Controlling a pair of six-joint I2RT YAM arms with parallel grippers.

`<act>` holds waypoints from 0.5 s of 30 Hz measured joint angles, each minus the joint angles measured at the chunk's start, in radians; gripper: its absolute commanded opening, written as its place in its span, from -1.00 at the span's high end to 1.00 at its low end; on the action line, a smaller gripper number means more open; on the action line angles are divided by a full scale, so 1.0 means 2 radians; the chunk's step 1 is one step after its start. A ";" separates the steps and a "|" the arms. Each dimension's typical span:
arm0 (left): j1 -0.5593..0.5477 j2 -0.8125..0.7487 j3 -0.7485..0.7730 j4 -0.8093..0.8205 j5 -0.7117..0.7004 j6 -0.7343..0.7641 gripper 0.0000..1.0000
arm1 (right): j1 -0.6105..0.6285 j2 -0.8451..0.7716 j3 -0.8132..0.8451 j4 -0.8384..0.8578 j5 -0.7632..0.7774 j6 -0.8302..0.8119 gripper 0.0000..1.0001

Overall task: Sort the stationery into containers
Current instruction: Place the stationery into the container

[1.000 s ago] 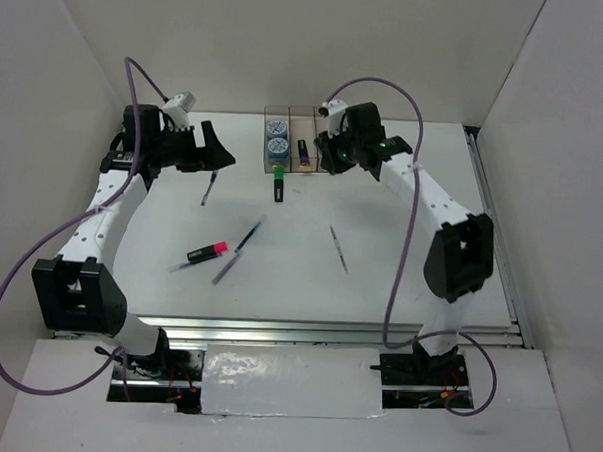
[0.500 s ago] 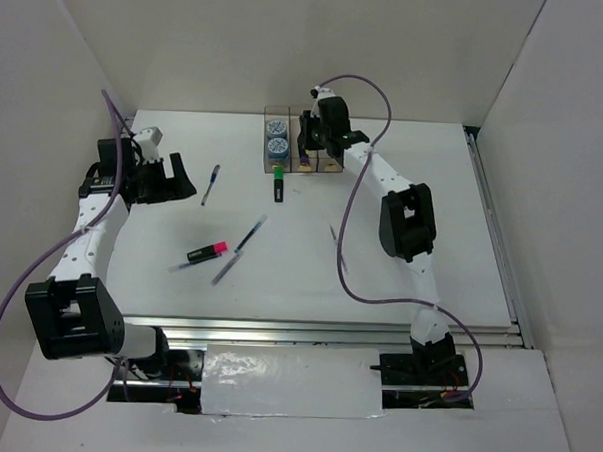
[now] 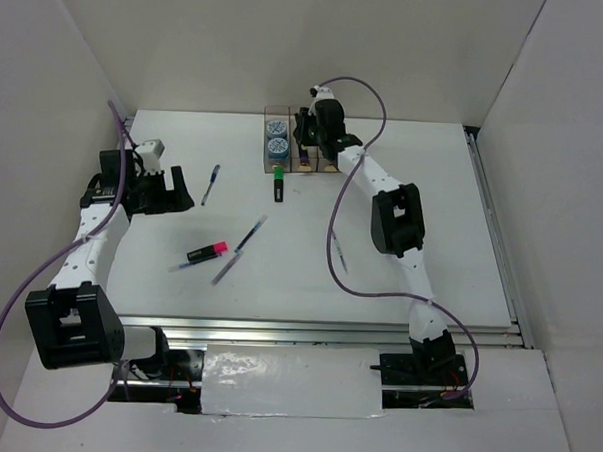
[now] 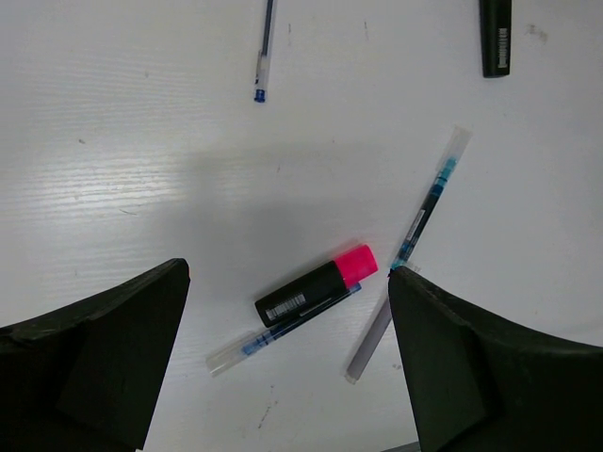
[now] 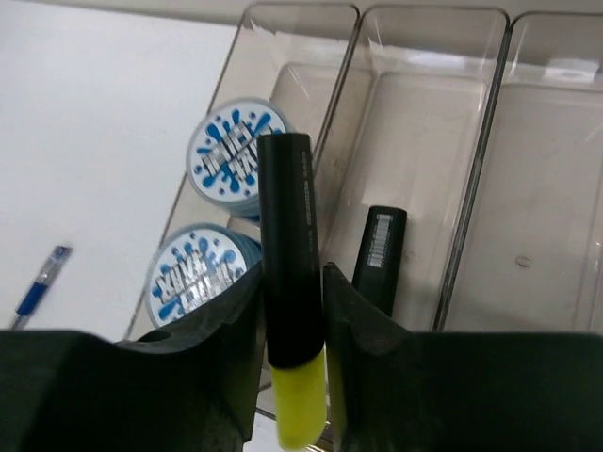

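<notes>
Black fingers of the left gripper (image 3: 178,193) stand wide apart from above, with nothing between them. A pink-capped black highlighter (image 3: 207,250) lies on the white table (image 3: 422,211), off to the gripper's right and nearer the arm bases. The right gripper (image 3: 308,136) hangs over three joined clear brownish plastic boxes (image 3: 330,166). A green-capped black highlighter (image 3: 278,185) lies just short of them.

From the left wrist, the left gripper (image 4: 287,273) has its fingers spread. The pink-capped black highlighter (image 4: 316,285) sits below the gap, lying alongside a thin blue-grey pen (image 4: 283,325).

From the right wrist, the right gripper (image 5: 294,311) clamps a yellow-capped black highlighter (image 5: 287,245), cap toward the wrist. Its black end is above the wall between the left and middle clear brownish plastic boxes (image 5: 490,141). Two round blue-and-white tubs fill the left box.
</notes>
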 measured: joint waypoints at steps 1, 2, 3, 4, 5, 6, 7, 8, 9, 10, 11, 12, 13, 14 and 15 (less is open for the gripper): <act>-0.001 0.000 -0.001 0.000 -0.003 0.002 -0.99 | -0.001 0.003 0.009 0.000 0.001 0.002 0.22; -0.001 0.000 -0.001 0.000 -0.006 0.007 -0.99 | -0.002 0.004 0.013 0.001 0.001 0.005 0.08; -0.002 0.000 -0.001 0.000 -0.010 0.009 -0.99 | -0.002 0.004 0.015 0.003 0.002 0.010 -0.01; -0.002 0.000 -0.001 -0.001 -0.012 0.010 -0.99 | -0.003 0.004 0.015 0.006 0.002 0.013 -0.09; -0.002 0.000 -0.001 -0.002 -0.014 0.011 -0.99 | -0.004 0.004 0.016 0.009 0.002 0.016 -0.23; -0.002 0.000 -0.001 -0.003 -0.015 0.011 -0.99 | -0.005 0.004 0.016 0.008 0.002 0.018 -0.28; -0.002 0.000 -0.001 -0.003 -0.015 0.012 -0.99 | -0.005 0.004 0.016 0.008 0.002 0.019 -0.32; -0.003 0.000 -0.001 -0.003 -0.015 0.012 -0.99 | -0.005 0.004 0.016 0.008 0.002 0.019 -0.35; -0.004 0.000 -0.001 -0.003 -0.015 0.013 -0.99 | -0.005 0.004 0.015 0.008 0.002 0.019 -0.35; -0.005 0.000 -0.001 -0.003 -0.015 0.013 -0.99 | -0.006 0.004 0.015 0.008 0.002 0.020 -0.35; -0.009 -0.001 -0.001 -0.002 -0.015 0.012 -0.98 | -0.006 0.004 0.015 0.008 0.001 0.021 -0.34; -0.014 -0.002 -0.002 0.002 -0.014 0.010 -0.98 | -0.008 0.003 0.012 0.009 0.000 0.021 -0.33; -0.022 -0.004 -0.004 0.009 -0.014 0.010 -0.89 | -0.008 0.000 0.006 0.008 -0.002 0.021 -0.33; -0.031 -0.007 -0.007 0.015 -0.014 0.006 -0.84 | -0.009 -0.005 -0.005 0.008 -0.005 0.023 -0.32; -0.042 -0.010 -0.009 0.020 -0.014 0.006 -0.77 | -0.011 -0.013 -0.019 0.008 -0.009 0.024 -0.33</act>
